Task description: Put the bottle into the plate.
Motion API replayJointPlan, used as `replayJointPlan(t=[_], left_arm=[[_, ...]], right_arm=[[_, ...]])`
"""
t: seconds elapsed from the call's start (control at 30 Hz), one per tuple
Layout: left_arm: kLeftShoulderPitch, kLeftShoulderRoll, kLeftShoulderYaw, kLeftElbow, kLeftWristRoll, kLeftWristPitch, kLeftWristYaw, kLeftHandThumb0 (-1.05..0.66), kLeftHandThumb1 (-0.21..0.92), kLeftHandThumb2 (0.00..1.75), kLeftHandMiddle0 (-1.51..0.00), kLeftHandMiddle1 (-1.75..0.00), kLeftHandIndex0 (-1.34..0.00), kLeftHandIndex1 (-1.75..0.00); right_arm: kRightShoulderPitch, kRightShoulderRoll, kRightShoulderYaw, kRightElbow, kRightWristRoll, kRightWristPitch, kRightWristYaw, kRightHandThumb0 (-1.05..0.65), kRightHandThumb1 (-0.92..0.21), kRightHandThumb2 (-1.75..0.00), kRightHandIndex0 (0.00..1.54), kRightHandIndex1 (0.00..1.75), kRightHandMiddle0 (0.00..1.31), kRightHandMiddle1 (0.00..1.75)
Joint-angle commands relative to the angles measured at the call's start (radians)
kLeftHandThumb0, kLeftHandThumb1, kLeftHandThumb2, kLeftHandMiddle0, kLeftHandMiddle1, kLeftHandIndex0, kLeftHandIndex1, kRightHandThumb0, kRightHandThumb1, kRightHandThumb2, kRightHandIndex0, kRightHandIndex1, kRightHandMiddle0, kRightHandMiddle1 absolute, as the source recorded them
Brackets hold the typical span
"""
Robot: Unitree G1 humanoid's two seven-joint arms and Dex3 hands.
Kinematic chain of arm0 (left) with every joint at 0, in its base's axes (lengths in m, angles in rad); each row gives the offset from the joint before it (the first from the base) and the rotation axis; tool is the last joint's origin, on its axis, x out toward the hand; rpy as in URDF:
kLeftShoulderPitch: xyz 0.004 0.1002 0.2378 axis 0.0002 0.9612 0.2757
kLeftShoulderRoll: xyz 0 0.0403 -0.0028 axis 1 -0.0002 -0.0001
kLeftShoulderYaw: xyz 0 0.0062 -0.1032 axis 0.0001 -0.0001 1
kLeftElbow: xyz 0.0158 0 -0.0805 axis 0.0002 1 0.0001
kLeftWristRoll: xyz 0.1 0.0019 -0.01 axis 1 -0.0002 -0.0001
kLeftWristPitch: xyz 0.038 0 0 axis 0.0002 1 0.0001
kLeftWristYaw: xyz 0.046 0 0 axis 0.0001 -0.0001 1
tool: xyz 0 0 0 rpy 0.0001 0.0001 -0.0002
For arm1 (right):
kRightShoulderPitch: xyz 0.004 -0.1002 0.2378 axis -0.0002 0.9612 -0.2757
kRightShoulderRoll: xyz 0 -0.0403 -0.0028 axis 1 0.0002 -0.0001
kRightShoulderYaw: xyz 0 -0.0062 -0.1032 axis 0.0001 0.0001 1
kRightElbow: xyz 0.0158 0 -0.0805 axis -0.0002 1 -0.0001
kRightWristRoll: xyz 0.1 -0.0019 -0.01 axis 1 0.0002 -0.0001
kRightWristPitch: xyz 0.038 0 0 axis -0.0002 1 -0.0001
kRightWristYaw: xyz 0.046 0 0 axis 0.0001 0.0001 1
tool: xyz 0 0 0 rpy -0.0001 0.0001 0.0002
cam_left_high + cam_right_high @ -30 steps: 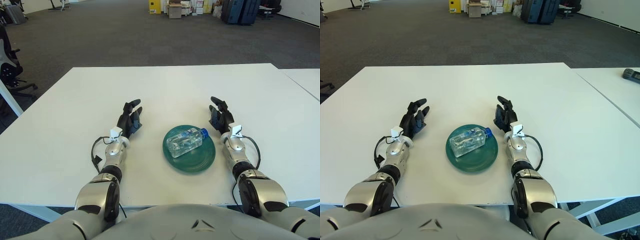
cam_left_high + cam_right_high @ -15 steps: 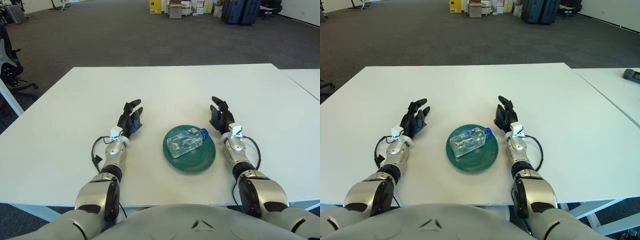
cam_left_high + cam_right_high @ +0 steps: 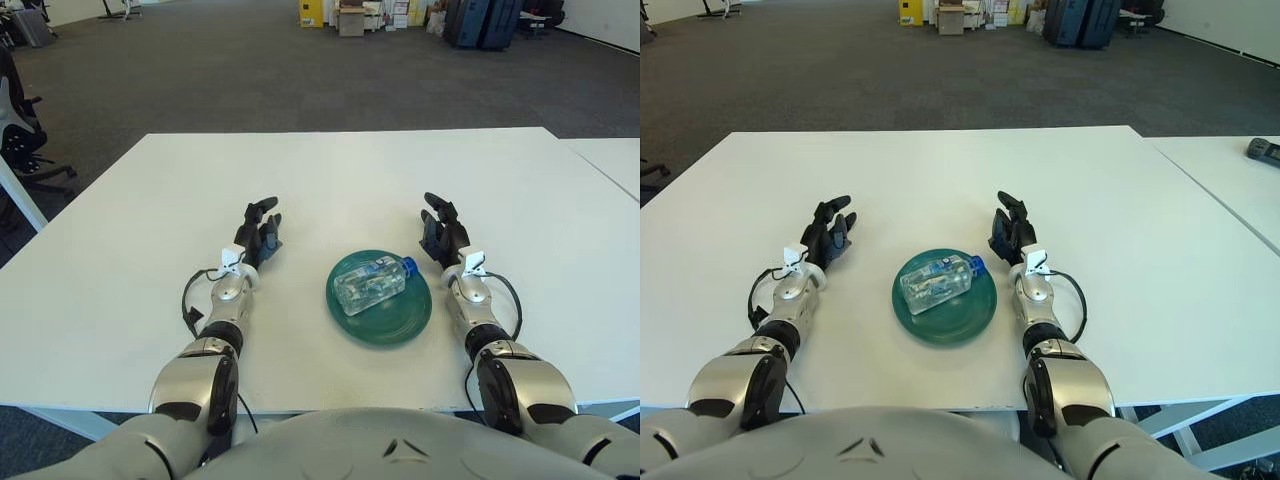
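A clear plastic bottle [image 3: 371, 283] with a blue cap lies on its side inside the green plate [image 3: 379, 322] near the table's front middle. My left hand [image 3: 257, 230] rests on the table to the left of the plate, fingers relaxed and empty. My right hand [image 3: 441, 231] rests on the table just right of the plate, near the bottle's cap, fingers relaxed and empty. Neither hand touches the bottle or the plate.
The white table [image 3: 350, 180] stretches far behind the plate. A second white table [image 3: 1230, 180] stands to the right with a dark device [image 3: 1264, 150] on it. Boxes and cases stand across the carpeted floor at the back.
My left hand has shifted slightly back and to the left. The right hand, bottle and plate have not moved.
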Motion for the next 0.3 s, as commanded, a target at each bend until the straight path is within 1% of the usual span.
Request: replayJointPlan(t=[0.0,0.27], left_arm=[[0.028,0.008,0.001,0.02,0.0,0.061,0.009,-0.76,0.92,0.81,-0.46,-0.09,0.0,-0.86],[0.034,0.008,0.0,0.012,-0.003,0.069,0.004,-0.76,0.92,0.82,-0.46,-0.09,0.0,-0.84]], right_arm=[[0.071,0.02,-0.006,0.04,0.004,0.047,0.0,-0.72,-0.92,-0.87,0.23,0.0,0.0,0.52],[0.077,0.022,-0.009,0.037,0.011,0.046,0.006,-0.72,-0.92,-0.88,0.23,0.01,0.0,0.52]])
